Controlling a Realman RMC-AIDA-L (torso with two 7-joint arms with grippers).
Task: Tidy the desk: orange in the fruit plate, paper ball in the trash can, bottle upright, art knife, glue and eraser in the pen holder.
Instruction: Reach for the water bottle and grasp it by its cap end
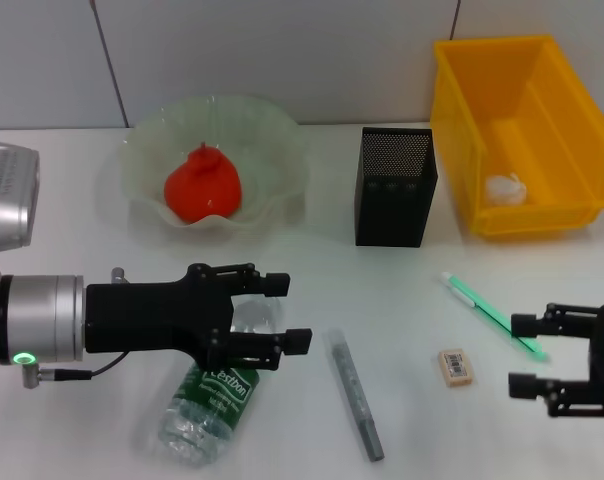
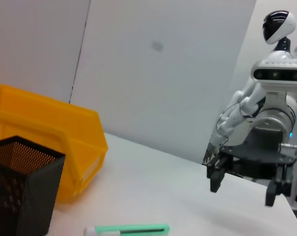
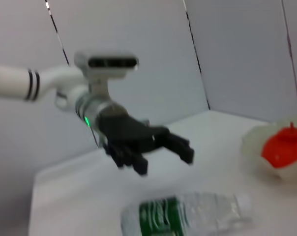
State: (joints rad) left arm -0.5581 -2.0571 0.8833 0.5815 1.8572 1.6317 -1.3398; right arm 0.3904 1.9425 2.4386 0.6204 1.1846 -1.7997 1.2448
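Already, the orange (image 1: 203,185) sat in the fruit plate (image 1: 282,150) and the paper ball (image 1: 506,189) lay at the bottom of the yellow bin (image 1: 462,130), so that part of the tidying appeared done. The bottle (image 1: 214,400) lay on its side on the table (image 1: 312,300), cap end toward the plate, and the left gripper (image 1: 285,312) hung just above it with its jaws spread wide, seemingly lined up to close around the bottle and stand it upright. The right gripper (image 1: 523,354) was moving well above the table's right edge, jaws also spread, close to the green-handled art knife (image 1: 493,314) and the eraser (image 1: 455,365), probably so it could take those next. The grey glue stick (image 1: 355,393) lay between the bottle and the eraser. The black mesh pen holder (image 1: 395,187) stood upright beside the bin, within reach of the right arm; whether it held anything could not be told.
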